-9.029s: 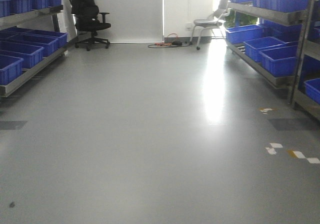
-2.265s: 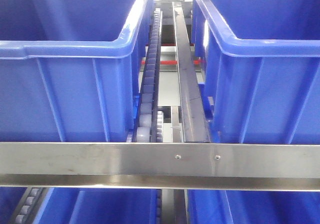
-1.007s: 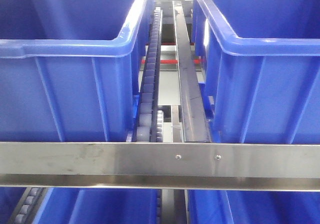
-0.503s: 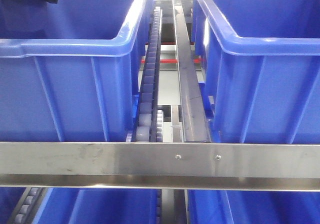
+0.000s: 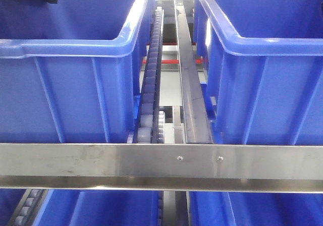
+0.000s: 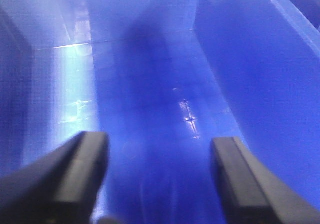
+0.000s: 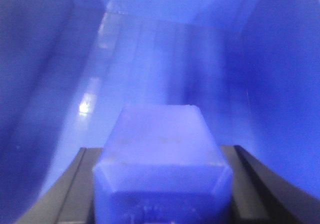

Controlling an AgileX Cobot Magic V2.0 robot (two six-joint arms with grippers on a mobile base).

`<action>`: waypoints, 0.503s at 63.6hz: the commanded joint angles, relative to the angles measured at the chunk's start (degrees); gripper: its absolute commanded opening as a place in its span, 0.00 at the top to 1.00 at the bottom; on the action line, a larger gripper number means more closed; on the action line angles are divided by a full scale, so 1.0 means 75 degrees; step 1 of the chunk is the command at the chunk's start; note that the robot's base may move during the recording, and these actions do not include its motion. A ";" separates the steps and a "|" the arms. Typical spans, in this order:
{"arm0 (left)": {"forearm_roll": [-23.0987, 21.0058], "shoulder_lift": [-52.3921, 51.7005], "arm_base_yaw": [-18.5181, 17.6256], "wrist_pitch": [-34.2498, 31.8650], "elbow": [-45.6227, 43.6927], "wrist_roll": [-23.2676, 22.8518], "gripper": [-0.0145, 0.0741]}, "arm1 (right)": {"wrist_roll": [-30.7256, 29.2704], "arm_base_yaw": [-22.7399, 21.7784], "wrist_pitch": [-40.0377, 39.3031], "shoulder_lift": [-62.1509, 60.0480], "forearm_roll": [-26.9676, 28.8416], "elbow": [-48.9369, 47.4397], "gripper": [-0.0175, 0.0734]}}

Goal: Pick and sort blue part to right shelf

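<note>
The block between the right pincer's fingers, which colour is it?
Blue, a pale blue block, seen best in the right wrist view.

Front view is pretty sharp and evenly lit, with soft shine along the steel rail [image 5: 161, 160] and the bin rim [image 5: 65, 48]. Both wrist views are blurry and washed in blue. Left one has a bright glare patch on the bin floor [image 6: 75, 91] and soft, dark fingers [image 6: 82, 176]. Right one's blue part [image 7: 161, 161] is hazy, edges dim
</note>
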 commanded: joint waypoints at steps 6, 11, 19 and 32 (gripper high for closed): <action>0.0006 -0.0243 -0.0051 -0.0527 -0.0306 0.0034 0.21 | -0.0028 -0.0015 -0.0420 -0.0184 -0.0054 -0.0300 0.12; 0.0043 -0.0243 -0.0017 -0.0506 -0.0306 0.0034 0.23 | -0.0028 -0.0015 -0.0385 -0.0219 -0.0054 -0.0300 0.12; 0.0071 -0.0390 0.0184 -0.0213 -0.0306 0.0034 0.31 | -0.0028 -0.0015 -0.0374 -0.0493 -0.0054 -0.0300 0.12; 0.0071 -0.0946 0.0375 0.0020 -0.0306 0.0034 0.65 | -0.0028 -0.0015 -0.0158 -0.1027 -0.0046 -0.0300 0.27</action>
